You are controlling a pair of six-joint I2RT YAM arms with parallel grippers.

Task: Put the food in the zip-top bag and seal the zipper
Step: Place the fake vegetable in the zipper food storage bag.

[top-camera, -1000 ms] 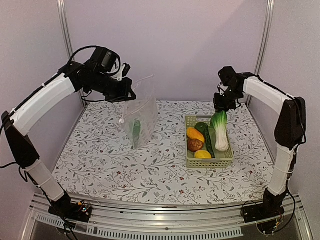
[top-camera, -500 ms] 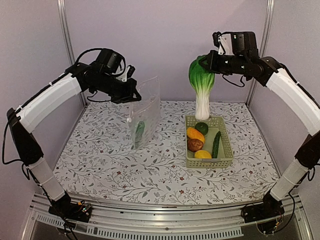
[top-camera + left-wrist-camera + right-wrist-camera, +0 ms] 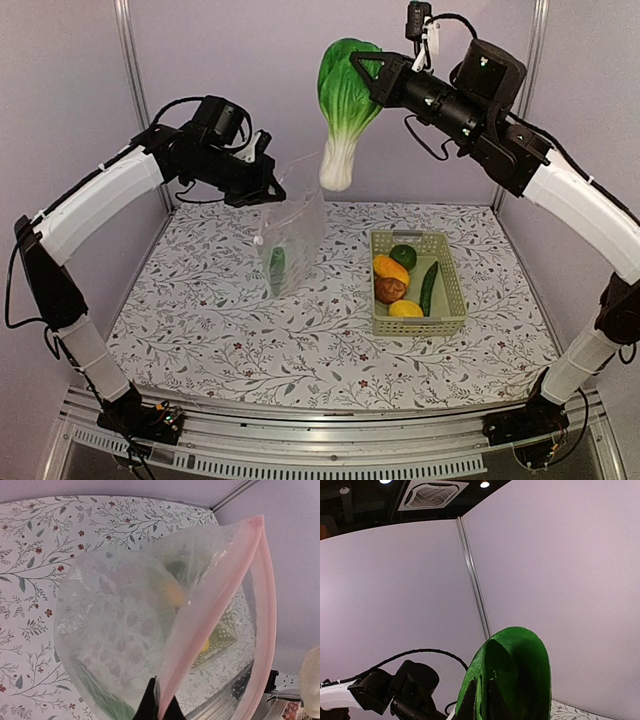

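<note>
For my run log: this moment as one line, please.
left gripper: shut on zip-top bag, mouth open | right gripper: shut on leafy green, held aloft | basket: five foods

You see a leafy green with bright green leaves and a white stem. The zip-top bag is clear and its zipper is pink. The tabletop is white with grey sprigs and small red flowers. The pale green basket shows you an orange-yellow oval, a brown potato, a yellow lemon and a green cucumber.
</note>
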